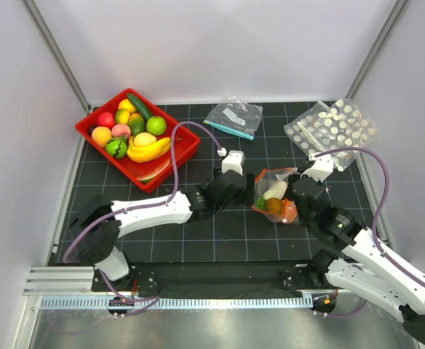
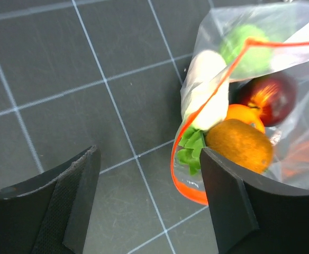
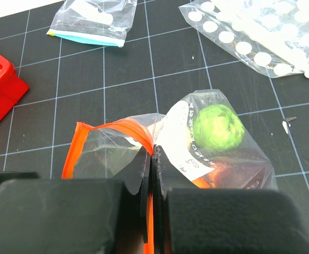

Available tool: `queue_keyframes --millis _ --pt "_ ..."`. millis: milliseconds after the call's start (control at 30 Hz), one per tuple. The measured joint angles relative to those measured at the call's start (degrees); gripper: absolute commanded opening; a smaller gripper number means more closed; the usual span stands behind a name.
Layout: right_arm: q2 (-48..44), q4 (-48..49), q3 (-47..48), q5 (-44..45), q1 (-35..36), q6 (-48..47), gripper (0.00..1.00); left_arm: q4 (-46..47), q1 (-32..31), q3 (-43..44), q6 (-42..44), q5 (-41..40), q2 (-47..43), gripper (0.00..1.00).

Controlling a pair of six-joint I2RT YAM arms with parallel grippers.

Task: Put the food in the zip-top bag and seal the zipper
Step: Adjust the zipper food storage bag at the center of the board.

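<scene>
Right end effector (image 3: 152,161) pinching zipper (image 3: 109,125), label (image 3: 194,159) illegible

Clear, crinkled zip-top bag (image 3: 112,148); zipper (image 2: 174,174) an orange-red strip; inside it: lime (image 3: 218,128), bright green, pebbled; radish (image 2: 205,90), white with green leaves; orange (image 2: 239,145), dull orange, faintly speckled; dark red piece (image 2: 268,98), glossy with yellow streaks, possibly an apple, blurred behind plastic; tray (image 1: 185,143), red; bananas (image 1: 148,150), yellow; second bag (image 1: 234,116), clear with teal strip; third bag (image 1: 332,125), clear with white dots; mat (image 1: 220,236), black with pale grid lines.
</scene>
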Motion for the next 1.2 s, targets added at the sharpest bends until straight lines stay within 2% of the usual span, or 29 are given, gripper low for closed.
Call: queue_keyframes --millis 67,100,167,200,233,267,433,700,967,1133,1200 --pt "0.0 0.0 0.0 0.0 0.0 0.0 0.01 0.4 -0.1 0.4 -0.7 0.4 2.3 0.65" --pt "0.0 0.0 0.0 0.0 0.0 0.0 0.01 0.5 -0.1 0.8 -0.9 0.8 3.4 0.52" --pt "0.0 0.0 0.0 0.0 0.0 0.0 0.01 1.1 -0.2 1.6 -1.3 1.7 5.3 0.35" --pt "0.0 0.0 0.0 0.0 0.0 0.0 0.01 1.4 -0.2 2.1 -1.3 2.3 6.3 0.15" --pt "0.0 0.0 0.0 0.0 0.0 0.0 0.01 1.7 -0.2 2.6 -1.4 2.9 7.1 0.05" --pt "0.0 0.0 0.0 0.0 0.0 0.0 0.01 1.7 -0.2 3.0 -1.1 3.4 7.6 0.0" --pt "0.4 0.1 0.0 0.1 0.0 0.0 0.01 -0.3 -1.3 6.6 1.4 3.4 7.5 0.0" --pt "1.6 0.8 0.0 0.3 0.0 0.0 0.01 -8.7 -4.9 19.5 4.9 4.5 2.7 0.0" --pt "1.6 -1.2 1.3 2.1 0.0 -1.4 0.01 -11.9 -4.5 19.4 5.4 2.9 -1.1 0.01" --pt "1.5 -3.7 7.5 3.9 0.0 -2.5 0.01 -13.9 -4.4 19.2 5.4 2.3 -1.1 0.02" --pt "1.3 -3.8 9.7 4.3 0.0 -2.8 0.01 -14.1 -4.3 19.2 5.4 2.3 -1.0 0.08"
